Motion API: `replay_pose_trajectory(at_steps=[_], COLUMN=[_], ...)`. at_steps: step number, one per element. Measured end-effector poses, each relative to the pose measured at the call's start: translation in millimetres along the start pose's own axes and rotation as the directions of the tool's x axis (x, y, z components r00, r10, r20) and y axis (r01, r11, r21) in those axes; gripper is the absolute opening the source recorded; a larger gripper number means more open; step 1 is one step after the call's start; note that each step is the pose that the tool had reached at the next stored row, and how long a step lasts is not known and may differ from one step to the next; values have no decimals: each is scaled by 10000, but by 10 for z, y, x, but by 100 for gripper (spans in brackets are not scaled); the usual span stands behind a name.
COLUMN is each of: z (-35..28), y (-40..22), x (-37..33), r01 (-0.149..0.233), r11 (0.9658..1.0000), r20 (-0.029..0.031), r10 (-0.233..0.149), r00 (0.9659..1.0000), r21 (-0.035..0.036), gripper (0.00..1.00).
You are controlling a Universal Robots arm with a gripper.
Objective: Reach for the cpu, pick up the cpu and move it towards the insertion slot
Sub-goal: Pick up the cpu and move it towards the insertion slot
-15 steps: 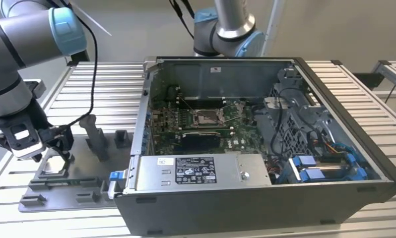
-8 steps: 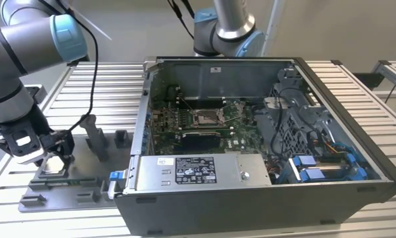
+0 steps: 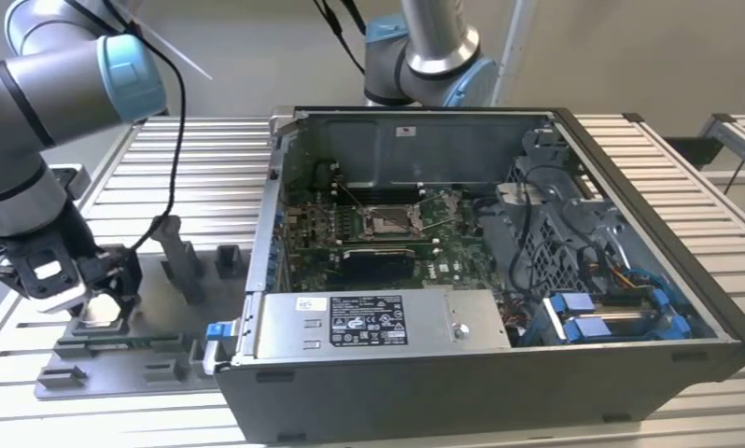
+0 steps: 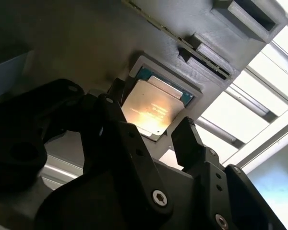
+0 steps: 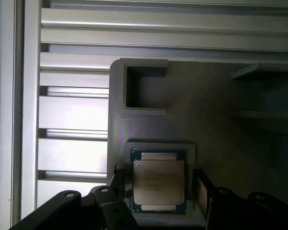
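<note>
Now cpu [image 5: 158,184] flat, silver face up

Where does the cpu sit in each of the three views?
Exterior view: below the gripper, on the grey fixture at the exterior view's left.
First wrist view: cpu in the fixture's square recess, between the open jaws.
Second wrist view: cpu, same recess.
Shared landmark: the grey fixture.

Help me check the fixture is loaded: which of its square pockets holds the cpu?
The pocket flanked by the open jaws holds the cpu; in the first wrist view the other square pocket is empty.
</note>
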State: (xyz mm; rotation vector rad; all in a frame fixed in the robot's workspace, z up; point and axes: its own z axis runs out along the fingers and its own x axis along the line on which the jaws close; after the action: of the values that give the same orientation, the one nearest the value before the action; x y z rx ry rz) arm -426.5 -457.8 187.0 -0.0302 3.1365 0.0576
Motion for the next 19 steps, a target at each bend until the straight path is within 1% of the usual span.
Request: replay_pose_trajectory(at_steps=[4, 18, 19], z=[22, 26, 26], y=[-1, -1, -1], x=[1, 1, 0], r01=[0, 0, 0], r11=[10000, 10000, 10000], r20=[1, 2, 2], r10=[0, 0, 0], r00=[10000, 10000, 10000], r21=[1, 1, 1], gripper=[100, 100, 0])
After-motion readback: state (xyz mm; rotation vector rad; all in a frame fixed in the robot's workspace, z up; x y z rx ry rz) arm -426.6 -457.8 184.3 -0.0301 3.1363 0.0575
